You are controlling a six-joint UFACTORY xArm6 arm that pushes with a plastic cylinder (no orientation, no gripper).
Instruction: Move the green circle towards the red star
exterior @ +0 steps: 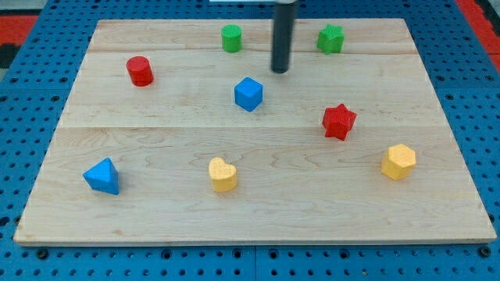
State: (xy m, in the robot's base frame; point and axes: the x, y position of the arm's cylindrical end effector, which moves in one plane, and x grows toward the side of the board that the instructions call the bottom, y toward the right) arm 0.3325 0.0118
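No brand, label or legible writing shows on the wooden board or on any block. My tip (a bare rod end with no jaws, touching no block) stands between the green circle at the view's upper left and the green star at the upper right, just above the blue cube. The red star lies well apart toward the view's right, with the blue cube and my tip near the line between it and the circle; the red cylinder, blue triangle, yellow heart and yellow hexagon lie clear of it.
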